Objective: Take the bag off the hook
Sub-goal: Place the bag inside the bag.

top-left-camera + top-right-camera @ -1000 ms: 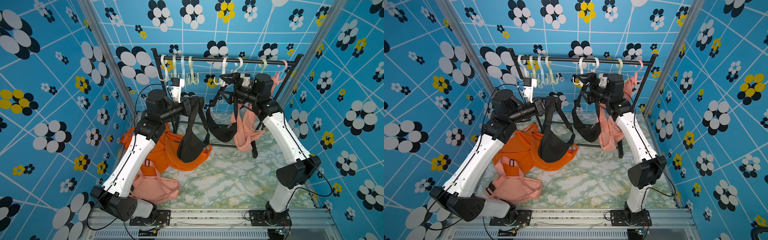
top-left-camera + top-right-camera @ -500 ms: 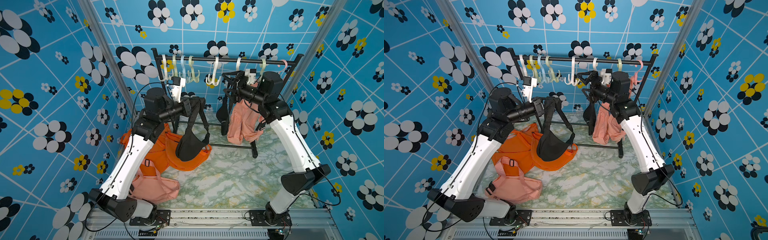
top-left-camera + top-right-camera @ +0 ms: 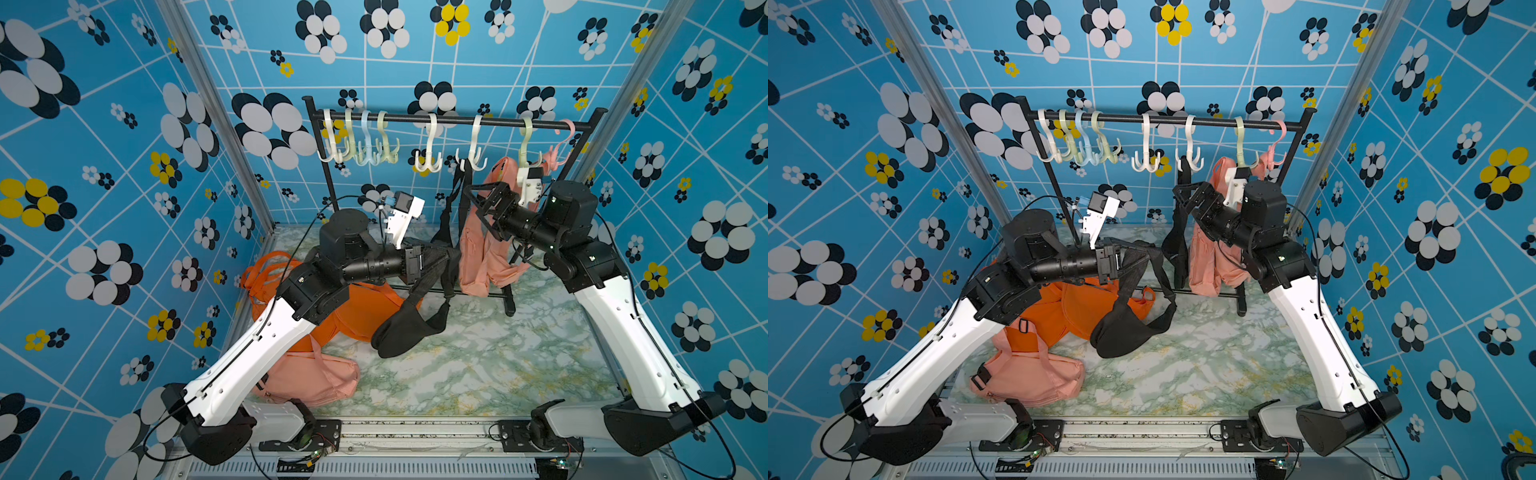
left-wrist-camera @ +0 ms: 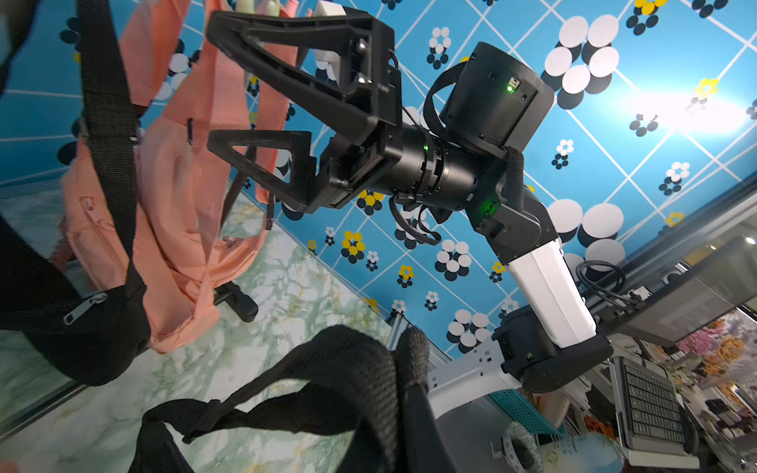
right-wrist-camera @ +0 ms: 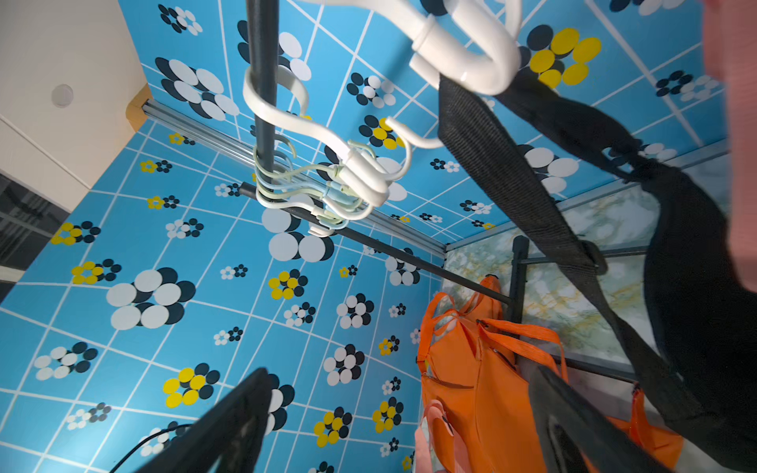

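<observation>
Blue wall panels (image 3: pixel 124 174) printed with black, white and yellow flowers enclose a green-veined marble-patterned floor (image 3: pixel 478 374). At the back stands a black metal garment rack (image 3: pixel 449 120) whose rail carries plastic hooks, among them four pastel hooks (image 3: pixel 357 143) bunched at the left arm's end.

The left gripper (image 3: pixel 440 259) (image 3: pixel 1133 257) reaches out level in front of the rack. Its jaws are pressed together on the bunched webbing strap of a black fabric sling bag (image 3: pixel 403 336) (image 3: pixel 1125 332). This bag is clear of every hook. Its pouch dangles low from the strap, just beside a heap of orange fabric bags (image 3: pixel 361 303) (image 3: pixel 1075 307) lying on the floor. Whether the pouch touches the floor cannot be told. A salmon-pink bag (image 3: pixel 320 378) (image 3: pixel 1038 378) lies nearer the arm bases, partly under the left arm.

A second black sling bag (image 3: pixel 446 216) (image 3: pixel 1179 241) (image 5: pixel 696 327) hangs on the rack. In the right wrist view its strap is looped over a white plastic double hook (image 3: pixel 473 141) (image 3: pixel 1190 141) (image 5: pixel 463 53). Next to it a salmon-pink fabric backpack (image 3: pixel 478 257) (image 3: pixel 1204 266) (image 4: pixel 180 229) hangs below a pale green hook (image 3: pixel 525 141).

The right gripper (image 3: pixel 473 203) (image 3: pixel 1183 203) (image 4: pixel 209 86) is raised to strap height, just beside the second bag's strap and in front of the backpack. Its jaws stand wide apart and grasp nothing. Contact with the strap cannot be judged.
</observation>
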Motion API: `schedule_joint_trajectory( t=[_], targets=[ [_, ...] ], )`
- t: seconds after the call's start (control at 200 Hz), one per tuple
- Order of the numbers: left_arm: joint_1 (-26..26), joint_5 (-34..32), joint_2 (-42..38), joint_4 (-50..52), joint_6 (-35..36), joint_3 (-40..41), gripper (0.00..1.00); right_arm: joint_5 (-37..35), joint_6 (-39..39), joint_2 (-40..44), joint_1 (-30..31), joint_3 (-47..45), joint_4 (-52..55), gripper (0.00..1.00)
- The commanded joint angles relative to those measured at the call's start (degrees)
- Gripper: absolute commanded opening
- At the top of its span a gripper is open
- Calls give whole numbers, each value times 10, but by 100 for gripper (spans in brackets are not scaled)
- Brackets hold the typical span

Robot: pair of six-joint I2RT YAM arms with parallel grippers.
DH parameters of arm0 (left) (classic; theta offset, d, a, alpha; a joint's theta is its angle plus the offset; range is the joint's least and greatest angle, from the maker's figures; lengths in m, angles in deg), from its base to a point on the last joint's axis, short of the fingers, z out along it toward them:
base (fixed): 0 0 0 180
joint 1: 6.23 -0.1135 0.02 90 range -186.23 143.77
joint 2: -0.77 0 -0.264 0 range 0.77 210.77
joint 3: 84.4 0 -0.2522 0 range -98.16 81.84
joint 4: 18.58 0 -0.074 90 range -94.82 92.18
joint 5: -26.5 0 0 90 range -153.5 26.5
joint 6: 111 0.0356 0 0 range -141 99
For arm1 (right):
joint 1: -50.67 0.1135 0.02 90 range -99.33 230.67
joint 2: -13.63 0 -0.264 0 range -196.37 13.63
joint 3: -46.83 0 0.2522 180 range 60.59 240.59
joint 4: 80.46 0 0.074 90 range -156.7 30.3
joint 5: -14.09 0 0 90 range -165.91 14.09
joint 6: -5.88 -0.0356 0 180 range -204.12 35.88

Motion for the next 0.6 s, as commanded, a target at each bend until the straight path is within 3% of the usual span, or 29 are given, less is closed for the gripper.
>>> schedule_joint_trajectory(
  t=[0.0, 0.14, 0.255, 0.435, 0.595],
  targets=[
    [31, -27, 7, 4, 15, -34, 7, -61, 61, 52, 3, -14, 33, 100],
    [18, -94, -49, -21, -2, 66, 7, -80, 73, 88, 3, -29, 57, 100],
    [-64, -141, -116, -62, -46, 231, 5, -80, 71, 94, 9, -64, 58, 99],
    [-279, -91, -185, -216, -142, 481, 6, -69, 75, 69, 29, -66, 59, 99],
    [-372, -19, -115, -314, -170, 519, 4, -79, 92, 44, 37, -38, 77, 99]
  ],
)
